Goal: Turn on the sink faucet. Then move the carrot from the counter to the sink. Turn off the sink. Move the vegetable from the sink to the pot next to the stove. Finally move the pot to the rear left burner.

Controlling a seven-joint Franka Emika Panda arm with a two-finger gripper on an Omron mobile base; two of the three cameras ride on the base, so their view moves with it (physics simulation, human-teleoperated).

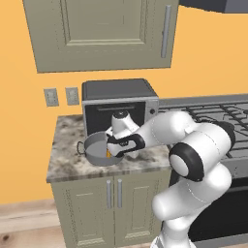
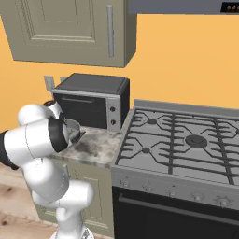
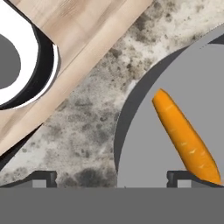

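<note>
So the gripper (image 3: 112, 178) hangs over the pot (image 3: 175, 131) with its jaws wide apart, holding nothing. The carrot (image 3: 186, 138) lies loose on the pot floor, so I'd say the veg drop is done and only hauling the pot to the rear left burner (image 2: 152, 121) is left. The pot sits on the counter (image 1: 68, 160) right in front of the microwave (image 1: 118, 104), pretty tight behind. The stove (image 2: 182, 140) side looks open.

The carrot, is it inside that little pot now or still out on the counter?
Inside. The hand view shows the carrot lying on the pot's grey floor, within its rim; the gripper above is open.
</note>
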